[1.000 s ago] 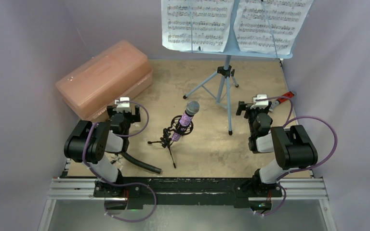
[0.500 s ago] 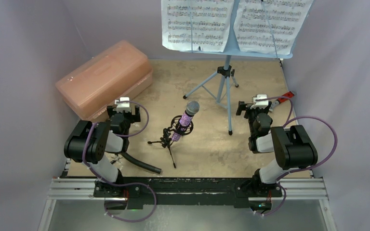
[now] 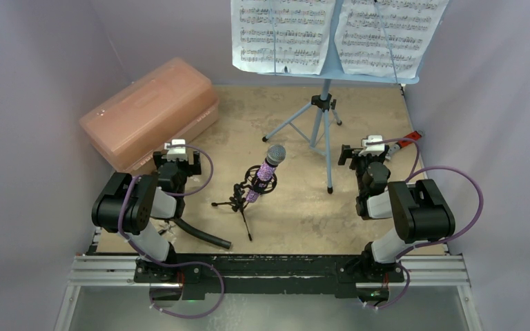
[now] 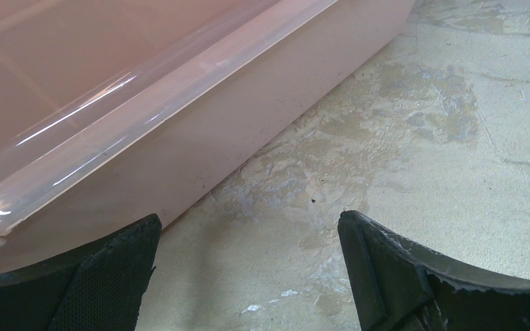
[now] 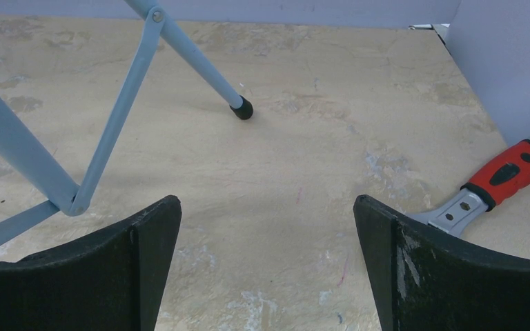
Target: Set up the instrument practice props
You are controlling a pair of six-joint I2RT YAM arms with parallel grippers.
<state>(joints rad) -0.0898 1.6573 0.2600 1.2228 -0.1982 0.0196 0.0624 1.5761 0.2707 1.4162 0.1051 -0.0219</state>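
Note:
The light blue music stand (image 3: 325,103) stands on its tripod at the back, with two white sheet-music pages (image 3: 283,34) on its desk. Its blue legs (image 5: 121,103) show in the right wrist view. The glittery purple microphone (image 3: 268,172) sits in the ring mount of the small black tripod mic stand (image 3: 240,200) mid-table. My left gripper (image 3: 177,153) is open and empty, left of the microphone and beside the pink box; its own view (image 4: 248,231) shows only floor and the box's wall beyond the jaws. My right gripper (image 3: 367,149) is open and empty, right of the stand's legs, as its own view (image 5: 268,210) confirms.
A pink translucent plastic box (image 3: 150,114) lies at the back left, its wall (image 4: 200,131) close to my left gripper. A black curved hose (image 3: 203,234) lies near the left arm's base. A red-handled tool (image 5: 486,189) lies by the right wall (image 3: 404,143).

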